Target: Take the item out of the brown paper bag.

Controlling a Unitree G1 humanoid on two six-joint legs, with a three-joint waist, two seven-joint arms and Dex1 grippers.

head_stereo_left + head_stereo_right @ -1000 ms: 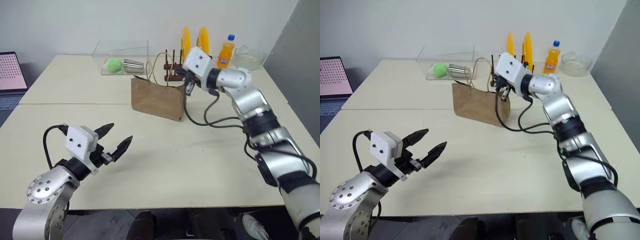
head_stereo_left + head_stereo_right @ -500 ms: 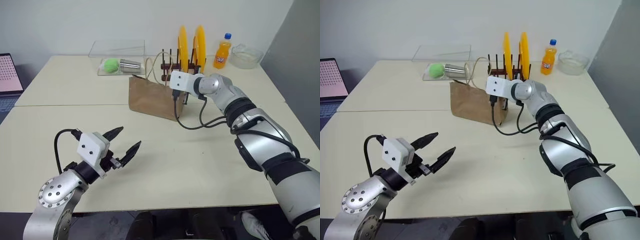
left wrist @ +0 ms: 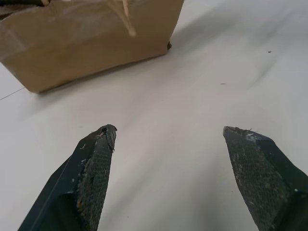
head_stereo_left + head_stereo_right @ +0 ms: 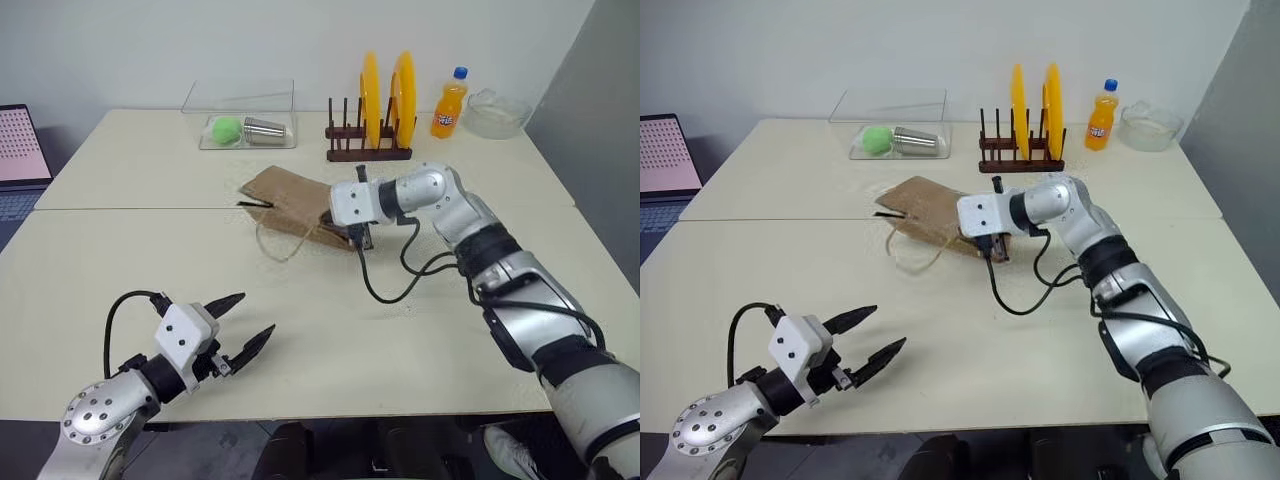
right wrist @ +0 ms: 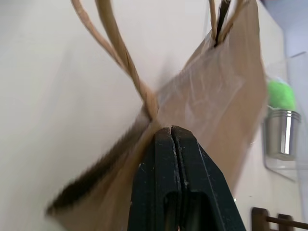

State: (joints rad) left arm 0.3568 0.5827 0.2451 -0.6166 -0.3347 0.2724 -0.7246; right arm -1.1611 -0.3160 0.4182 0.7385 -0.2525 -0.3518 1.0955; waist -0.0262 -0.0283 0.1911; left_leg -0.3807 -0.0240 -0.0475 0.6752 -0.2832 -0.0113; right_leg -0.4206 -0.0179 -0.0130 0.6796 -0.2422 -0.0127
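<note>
- The paper bag lies flat on the counter at mid-frame, its handle loop trailing toward us.
- Our right gripper has its jaws pressed together on the bag's top rim; we judge the paper light, crinkly and easily torn.
- Our left gripper hovers lower left, jaws spread, holding nothing.
- The item isn't visible; presumably it is inside.
- The right wrist view shows the pinch up close.

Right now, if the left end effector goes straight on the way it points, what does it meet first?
Probably the brown paper bag: in the left wrist view it lies ahead of the open left end effector, with bare table between. Depth is uncertain.
</note>
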